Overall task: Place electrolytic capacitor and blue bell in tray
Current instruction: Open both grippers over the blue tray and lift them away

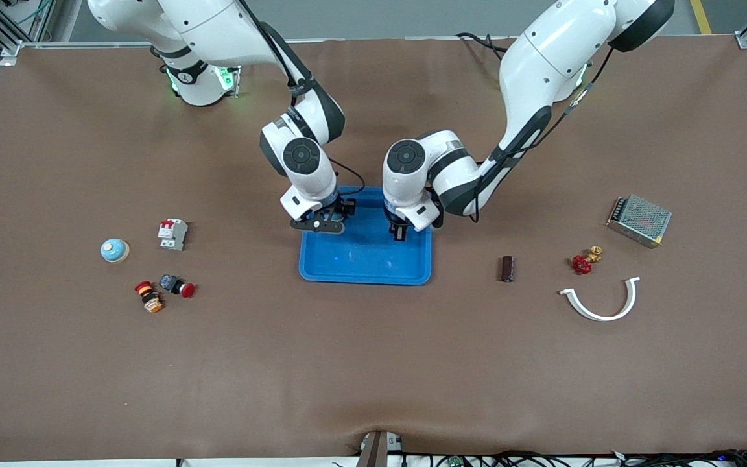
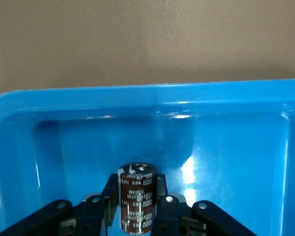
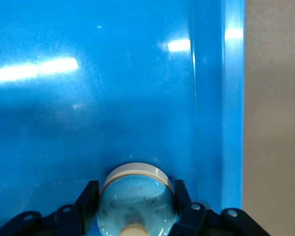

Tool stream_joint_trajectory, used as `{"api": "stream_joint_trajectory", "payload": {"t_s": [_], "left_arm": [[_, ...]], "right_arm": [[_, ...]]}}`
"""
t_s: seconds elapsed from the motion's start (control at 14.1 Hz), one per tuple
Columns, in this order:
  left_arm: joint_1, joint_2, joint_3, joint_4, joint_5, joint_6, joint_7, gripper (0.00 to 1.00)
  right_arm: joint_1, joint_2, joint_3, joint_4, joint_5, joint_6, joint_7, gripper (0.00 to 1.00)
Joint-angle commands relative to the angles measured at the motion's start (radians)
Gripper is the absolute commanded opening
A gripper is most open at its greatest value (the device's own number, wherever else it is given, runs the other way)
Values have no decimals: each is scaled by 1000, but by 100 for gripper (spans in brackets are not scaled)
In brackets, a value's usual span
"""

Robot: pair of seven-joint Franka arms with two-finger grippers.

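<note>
The bright blue tray [image 1: 360,266] lies mid-table. My left gripper [image 1: 399,235] hangs low over the part of it toward the left arm's end. In the left wrist view this gripper [image 2: 136,189] is shut on an upright dark brown electrolytic capacitor [image 2: 137,199] above the tray floor [image 2: 226,147]. My right gripper [image 1: 325,224] is over the tray's other end. The right wrist view shows it [image 3: 137,191] shut on a blue bell [image 3: 137,201] with a cream base, close to the tray wall [image 3: 233,108].
In the front view a blue bell [image 1: 115,250] and a brown cylinder [image 1: 508,268] sit on the table. Also there: a circuit breaker [image 1: 172,233], two red push buttons [image 1: 177,285], a red valve [image 1: 584,261], a white curved clip [image 1: 600,301], a mesh-covered box [image 1: 639,220].
</note>
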Motion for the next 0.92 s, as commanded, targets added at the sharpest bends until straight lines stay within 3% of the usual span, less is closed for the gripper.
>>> {"api": "stream_joint_trajectory", "payload": {"t_s": [0.0, 0.07, 0.14, 0.21, 0.28, 0.35, 0.57, 0.85], "left_arm": [[-28, 18, 26, 18, 32, 18, -37, 0], [-30, 20, 27, 18, 34, 19, -37, 0], [-30, 20, 27, 18, 32, 19, -37, 0], [-30, 20, 27, 18, 35, 19, -35, 0], [-28, 20, 27, 18, 65, 18, -26, 2], [-28, 20, 26, 17, 111, 16, -26, 99], [-27, 15, 26, 18, 121, 16, -28, 100], [-25, -9, 18, 43, 104, -31, -26, 100]], "right_arm": [[9, -1, -9, 2, 22, 7, 6, 37], [9, -1, -9, 2, 22, 8, 6, 38], [9, -1, -9, 2, 22, 7, 7, 50], [8, -1, -9, 4, 22, 7, 8, 84], [8, -1, -9, 4, 22, 5, 14, 100], [8, -3, -9, 4, 22, 4, 15, 100], [-2, -42, -12, 5, 21, -38, 6, 100], [-46, -147, -18, 27, 10, -237, -57, 100]]}}
